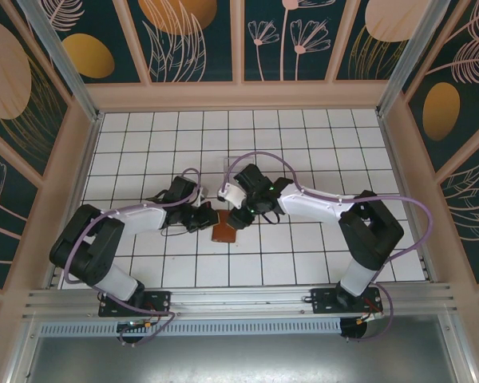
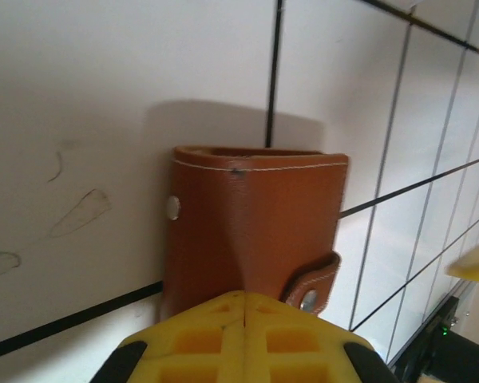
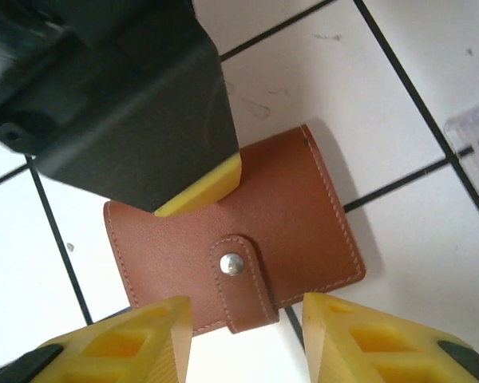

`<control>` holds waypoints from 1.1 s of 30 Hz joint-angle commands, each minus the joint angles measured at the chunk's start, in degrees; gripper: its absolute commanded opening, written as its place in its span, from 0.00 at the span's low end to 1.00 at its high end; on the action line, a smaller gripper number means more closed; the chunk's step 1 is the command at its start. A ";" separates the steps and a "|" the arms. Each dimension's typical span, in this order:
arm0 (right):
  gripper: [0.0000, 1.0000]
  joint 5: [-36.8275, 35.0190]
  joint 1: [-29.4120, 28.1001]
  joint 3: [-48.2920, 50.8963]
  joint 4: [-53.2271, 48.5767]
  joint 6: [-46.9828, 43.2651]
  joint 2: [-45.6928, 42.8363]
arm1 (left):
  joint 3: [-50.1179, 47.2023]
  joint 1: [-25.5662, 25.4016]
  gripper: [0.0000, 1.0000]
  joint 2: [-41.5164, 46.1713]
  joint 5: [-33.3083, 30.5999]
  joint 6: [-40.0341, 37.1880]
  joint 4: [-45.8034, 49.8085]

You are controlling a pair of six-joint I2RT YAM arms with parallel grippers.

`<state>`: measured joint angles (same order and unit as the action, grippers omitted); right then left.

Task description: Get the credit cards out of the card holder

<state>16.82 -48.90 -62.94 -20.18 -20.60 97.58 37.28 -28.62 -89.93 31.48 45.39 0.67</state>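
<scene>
Card holder (image 3: 303, 215) snapped shut
Soft, light leather; left gripper (image 2: 243, 309) closed, perhaps pinning it; right gripper (image 3: 243, 319) parted astride six-o'clock snap tab (image 3: 241, 279).

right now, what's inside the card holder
Nothing inside shows. The card holder is folded closed, its snap tab lying across the brown leather front, so whether any credit cards sit within cannot be seen.

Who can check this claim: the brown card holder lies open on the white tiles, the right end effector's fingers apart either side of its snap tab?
The card holder is closed, not open, its snap tab fastened: see the right wrist view. It does lie on white tiles, with the right end effector open either side of the tab.
</scene>
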 commanded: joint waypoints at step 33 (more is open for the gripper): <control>0.04 -4.09 -2.58 8.08 17.66 -7.93 -0.22 | 0.25 0.01 0.01 -4.69 -3.53 -3.63 4.77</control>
<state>10.94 -52.25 -57.45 -9.67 -30.74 101.01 38.00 -28.18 -91.85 31.29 43.51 0.82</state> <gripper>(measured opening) 0.054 0.066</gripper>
